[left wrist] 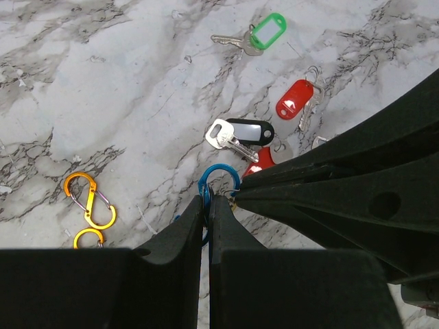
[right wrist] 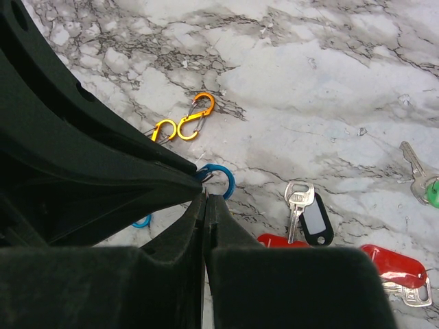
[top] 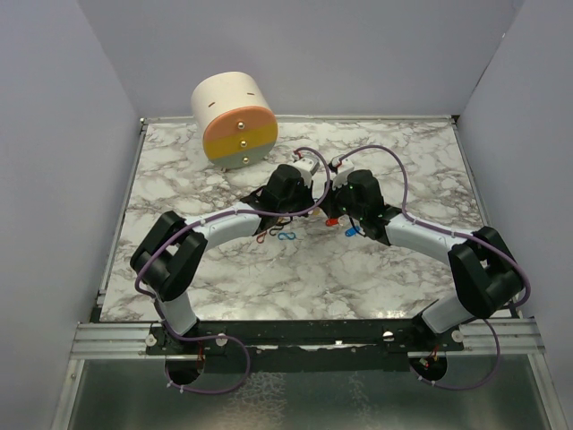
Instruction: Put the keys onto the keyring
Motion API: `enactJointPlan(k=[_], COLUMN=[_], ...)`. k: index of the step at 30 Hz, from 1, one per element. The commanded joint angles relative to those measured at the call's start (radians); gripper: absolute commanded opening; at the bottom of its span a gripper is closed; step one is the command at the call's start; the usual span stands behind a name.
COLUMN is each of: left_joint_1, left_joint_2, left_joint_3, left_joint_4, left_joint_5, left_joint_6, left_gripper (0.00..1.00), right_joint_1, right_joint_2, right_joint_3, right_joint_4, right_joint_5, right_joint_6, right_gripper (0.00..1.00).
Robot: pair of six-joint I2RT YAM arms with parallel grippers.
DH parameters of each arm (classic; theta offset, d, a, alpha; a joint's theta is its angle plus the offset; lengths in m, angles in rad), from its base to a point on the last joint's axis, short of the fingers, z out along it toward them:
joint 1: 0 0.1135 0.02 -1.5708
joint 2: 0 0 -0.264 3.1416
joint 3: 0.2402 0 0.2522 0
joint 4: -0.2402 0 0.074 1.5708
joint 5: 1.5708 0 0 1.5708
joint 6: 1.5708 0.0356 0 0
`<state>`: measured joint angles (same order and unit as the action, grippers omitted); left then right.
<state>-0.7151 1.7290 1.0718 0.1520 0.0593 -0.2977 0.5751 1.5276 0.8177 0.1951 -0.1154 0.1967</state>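
Left wrist view: blue clip (left wrist: 219, 179) is being pinched by the closed left tool (left wrist: 208, 203) while the right tool (right wrist: 206, 199), jaws together too, is being pressed to its loop, guessing it's being steadied for threading, with the keys (left wrist: 240, 133) being left loose on the table (left wrist: 103, 89) nearby.

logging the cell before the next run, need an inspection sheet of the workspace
surface: marble-pattern table, no spills seen
job's things: green-tagged key, red-tagged key, black-tagged key lying loose; blue clip at the tool tips
clutter: orange clip; round box at the far left
grippers: left tool and right tool shut, tips meeting at the blue clip; grip unclear
cables: purple cables along both arms
surroundings: grey walls
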Motion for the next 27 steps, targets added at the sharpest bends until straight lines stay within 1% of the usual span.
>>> enactJointPlan(k=[1, 12, 14, 27], left_joint_1=[-0.006, -0.006, -0.006, -0.008], left_joint_2=[-0.022, -0.022, -0.050, -0.068], left_joint_3=[0.012, 0.012, 0.013, 0.003], left_joint_4=[0.001, 0.000, -0.002, -0.013], left_joint_5=[0.007, 0.015, 0.019, 0.039], left_joint_6=[0.014, 0.015, 0.014, 0.019], left_gripper=[0.00, 0.00, 0.00, 0.00], right_joint_1=[0.006, 0.006, 0.006, 0.006], right_joint_2=[-0.018, -0.013, -0.011, -0.013], right_joint_3=[0.016, 0.018, 0.018, 0.012], right_joint_4=[0.030, 0.027, 0.027, 0.034], right_joint_5=[0.035, 0.039, 0.039, 0.066], right_joint_6=[-0.002, -0.005, -0.005, 0.003], right_gripper=[0.01, 0.01, 0.01, 0.01])
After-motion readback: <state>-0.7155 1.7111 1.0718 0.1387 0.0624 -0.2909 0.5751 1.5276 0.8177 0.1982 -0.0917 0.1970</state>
